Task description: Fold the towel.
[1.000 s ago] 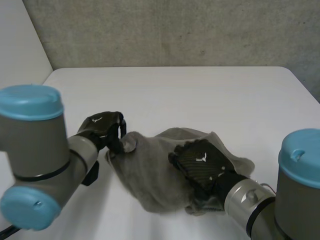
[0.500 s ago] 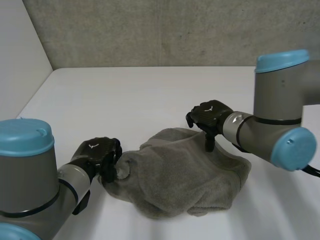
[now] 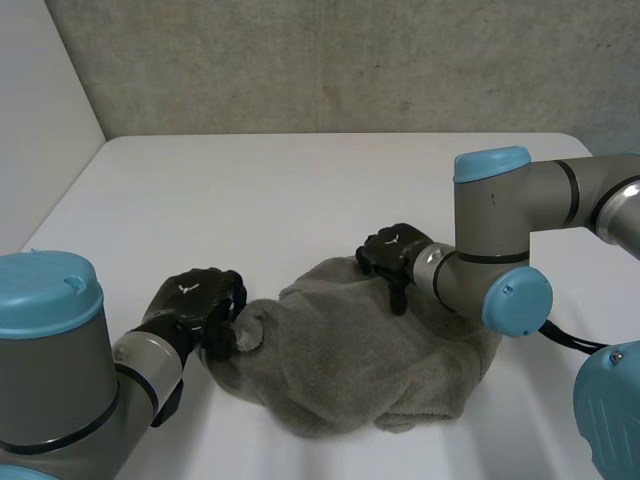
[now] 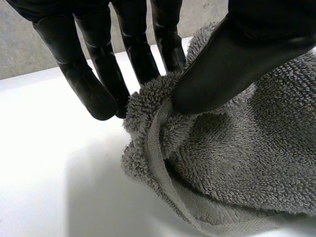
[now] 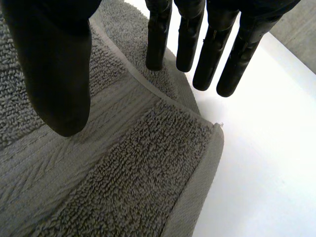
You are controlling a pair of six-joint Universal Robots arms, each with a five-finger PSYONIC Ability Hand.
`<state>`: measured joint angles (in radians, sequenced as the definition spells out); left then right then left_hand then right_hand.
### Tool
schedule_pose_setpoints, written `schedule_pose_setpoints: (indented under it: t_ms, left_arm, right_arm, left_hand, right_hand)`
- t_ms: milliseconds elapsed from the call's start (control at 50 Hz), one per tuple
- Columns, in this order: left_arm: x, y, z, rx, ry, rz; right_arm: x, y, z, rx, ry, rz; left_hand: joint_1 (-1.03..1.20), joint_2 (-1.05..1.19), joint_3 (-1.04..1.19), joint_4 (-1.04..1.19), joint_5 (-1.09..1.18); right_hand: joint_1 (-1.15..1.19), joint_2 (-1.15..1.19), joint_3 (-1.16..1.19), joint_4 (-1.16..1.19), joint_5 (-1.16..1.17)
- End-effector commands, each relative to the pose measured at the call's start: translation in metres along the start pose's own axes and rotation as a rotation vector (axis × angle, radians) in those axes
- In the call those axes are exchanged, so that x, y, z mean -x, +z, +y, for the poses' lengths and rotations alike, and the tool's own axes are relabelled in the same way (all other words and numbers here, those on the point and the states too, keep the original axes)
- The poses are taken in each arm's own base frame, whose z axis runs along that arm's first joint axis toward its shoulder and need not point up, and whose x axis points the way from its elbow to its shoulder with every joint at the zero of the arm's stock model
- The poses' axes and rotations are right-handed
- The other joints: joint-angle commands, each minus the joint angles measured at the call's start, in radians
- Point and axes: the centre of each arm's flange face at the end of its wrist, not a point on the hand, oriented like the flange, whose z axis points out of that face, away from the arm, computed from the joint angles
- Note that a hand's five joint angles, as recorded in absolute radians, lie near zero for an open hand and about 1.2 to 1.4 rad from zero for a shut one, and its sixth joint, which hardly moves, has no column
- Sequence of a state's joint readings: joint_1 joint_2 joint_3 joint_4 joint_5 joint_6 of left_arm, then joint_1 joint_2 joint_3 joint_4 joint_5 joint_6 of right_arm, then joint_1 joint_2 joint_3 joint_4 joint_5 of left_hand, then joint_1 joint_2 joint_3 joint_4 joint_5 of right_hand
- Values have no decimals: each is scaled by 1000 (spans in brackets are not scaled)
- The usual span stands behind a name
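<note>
Grey towel [image 3: 370, 350] was bunched on the white table [image 3: 300, 180], its left edge pinched by the left hand [image 3: 195, 305], the right hand [image 3: 392, 250] held with fingers [image 5: 159, 34] straight and unclosed over its far edge.

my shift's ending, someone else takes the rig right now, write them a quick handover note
Left hand: shut on the towel, pinching a bunched edge between thumb and fingers.
Right hand: open, straight fingers down at the towel's far hemmed edge, no grip.
Towel: a crumpled heap on the white table.
Done: no fold visible.
To do: grip the far edge, spread it flat, fold.
</note>
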<state>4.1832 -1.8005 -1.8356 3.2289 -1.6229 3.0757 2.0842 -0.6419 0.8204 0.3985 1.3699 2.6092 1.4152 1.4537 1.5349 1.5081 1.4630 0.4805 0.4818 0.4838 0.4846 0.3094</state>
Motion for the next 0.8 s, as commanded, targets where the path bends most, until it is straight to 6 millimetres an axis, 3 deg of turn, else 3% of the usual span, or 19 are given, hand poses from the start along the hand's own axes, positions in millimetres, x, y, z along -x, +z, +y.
schedule_pose_setpoints:
  t_ms: [20, 240, 460, 540, 620, 720, 760, 780, 800]
  left_arm:
    - [0, 3, 0, -22, -1, 3]
    - [0, 5, 4, -8, -1, 2]
    - [1, 8, 0, -25, 40, -2]
    - [1, 9, 1, -22, 60, -2]
    - [0, 13, 3, -31, 72, -2]
    - [2, 26, -8, -78, 108, -11]
    - [2, 31, -19, -115, 140, -19]
    - [3, 36, -35, -165, 178, -29]
    - [3, 36, -35, -165, 179, -29]
  right_arm:
    - [4, 2, 3, 5, -1, -10]
    - [11, 8, 14, 37, 3, -33]
    - [6, 4, 10, 31, 6, -21]
    - [2, 0, 8, 26, 8, -13]
    - [0, -2, 4, 15, 6, -5]
    - [-11, -12, -19, -54, -10, 32]
    - [-28, -28, -54, -167, -34, 98]
    - [-28, -28, -54, -168, -34, 99]
    - [-40, -39, -78, -257, -49, 152]
  left_hand:
    - [-19, -57, -139, -112, -241]
    - [-19, -57, -139, -112, -241]
    - [-19, -57, -139, -112, -241]
    - [-19, -57, -139, -112, -241]
    - [-19, -57, -139, -112, -241]
    - [-19, -57, -139, -112, -241]
    - [-19, -57, -139, -112, -241]
    - [-19, -57, -139, -112, -241]
    - [-19, -57, -139, -112, -241]
  right_hand:
    - [10, 8, 6, 6, 6]
    - [92, 91, 89, 88, 88]
    - [523, 522, 520, 519, 520]
    - [869, 867, 865, 865, 865]
    - [916, 914, 912, 912, 912]
    - [916, 914, 912, 912, 912]
    - [916, 914, 912, 912, 912]
    - [916, 914, 912, 912, 912]
    - [916, 914, 912, 912, 912]
